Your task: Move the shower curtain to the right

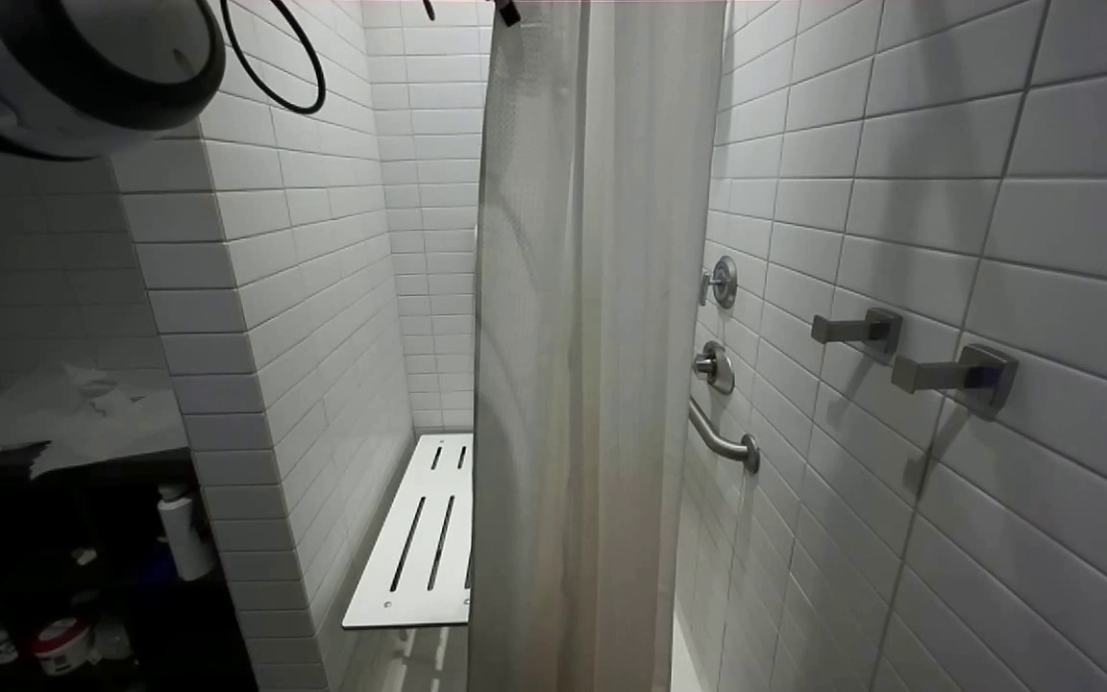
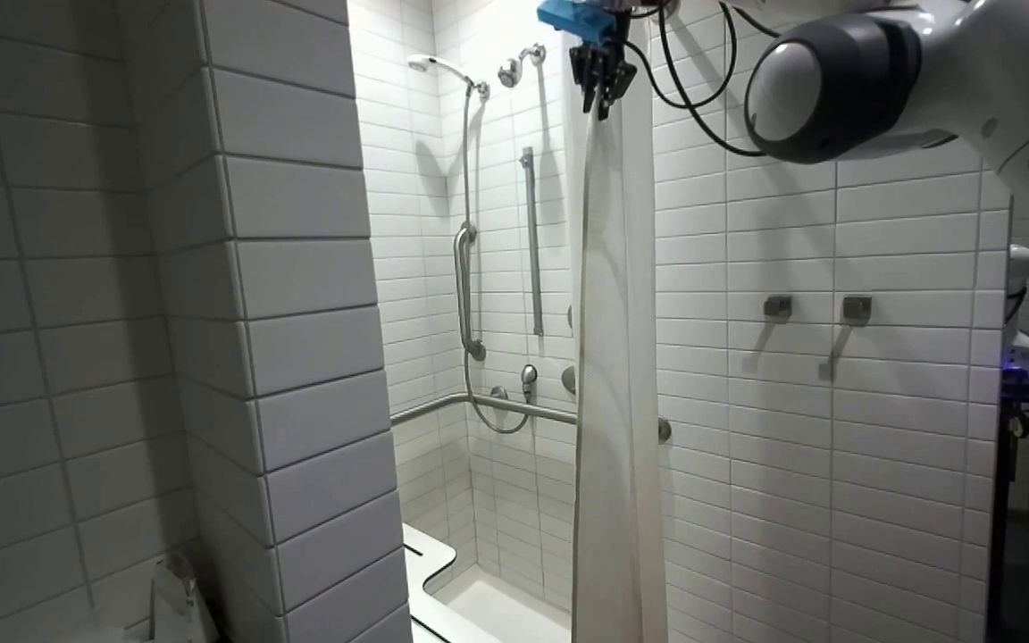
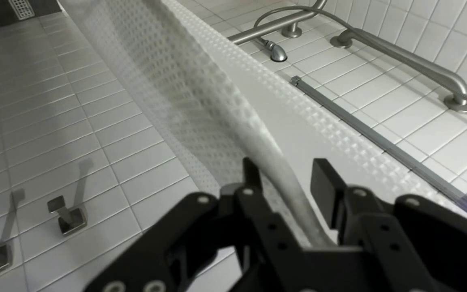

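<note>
Shower curtain (image 1: 602,384), one: tall white sheet of dimpled fabric, gathered in soft vertical folds. Location: hanging between a tiled pillar (image 2: 300,286) and a tiled wall (image 2: 916,232) with two hooks (image 1: 947,375), nearer the wall, hiding part of a slotted seat (image 1: 426,538); both ends cut off in both exterior views. Jaws, one pair: parted partway, astride a rolled fold (image 3: 292,186) of the curtain, a gap showing on one side; nothing looks gripped. Handling, as judged: light for its height, limp, hard to damage; the dimpled weave should give some bite, though a thin pinch may slip and the lower length may swing behind. Best hold: this fold, taken high and deep.
</note>
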Controlling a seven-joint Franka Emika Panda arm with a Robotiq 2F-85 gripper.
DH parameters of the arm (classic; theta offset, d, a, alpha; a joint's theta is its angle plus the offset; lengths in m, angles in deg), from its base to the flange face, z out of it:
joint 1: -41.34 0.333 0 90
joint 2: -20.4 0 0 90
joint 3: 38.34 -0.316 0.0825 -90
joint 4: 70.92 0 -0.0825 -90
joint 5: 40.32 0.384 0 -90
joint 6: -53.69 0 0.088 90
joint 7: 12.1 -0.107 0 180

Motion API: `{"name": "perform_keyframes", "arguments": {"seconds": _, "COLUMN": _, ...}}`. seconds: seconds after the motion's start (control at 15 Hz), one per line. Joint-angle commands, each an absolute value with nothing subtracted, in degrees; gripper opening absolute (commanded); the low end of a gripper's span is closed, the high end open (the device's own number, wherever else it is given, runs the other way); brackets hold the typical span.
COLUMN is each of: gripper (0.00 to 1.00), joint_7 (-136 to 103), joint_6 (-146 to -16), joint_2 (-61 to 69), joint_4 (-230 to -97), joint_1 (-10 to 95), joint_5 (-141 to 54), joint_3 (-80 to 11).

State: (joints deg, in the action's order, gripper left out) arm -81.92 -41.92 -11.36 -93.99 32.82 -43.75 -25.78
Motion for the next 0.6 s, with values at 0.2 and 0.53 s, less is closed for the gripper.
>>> {"name": "perform_keyframes", "arguments": {"seconds": 0.2, "gripper": 0.92, "joint_7": -68.9, "joint_6": -42.7, "joint_2": -18.1, "joint_4": -88.9, "joint_1": 33.8, "joint_5": -40.9, "joint_3": -32.7}}
{"name": "perform_keyframes", "arguments": {"seconds": 0.53, "gripper": 0.98, "joint_7": -67.8, "joint_6": -43.6, "joint_2": -18.0, "joint_4": -92.1, "joint_1": 34.9, "joint_5": -41.9, "joint_3": -33.0}}
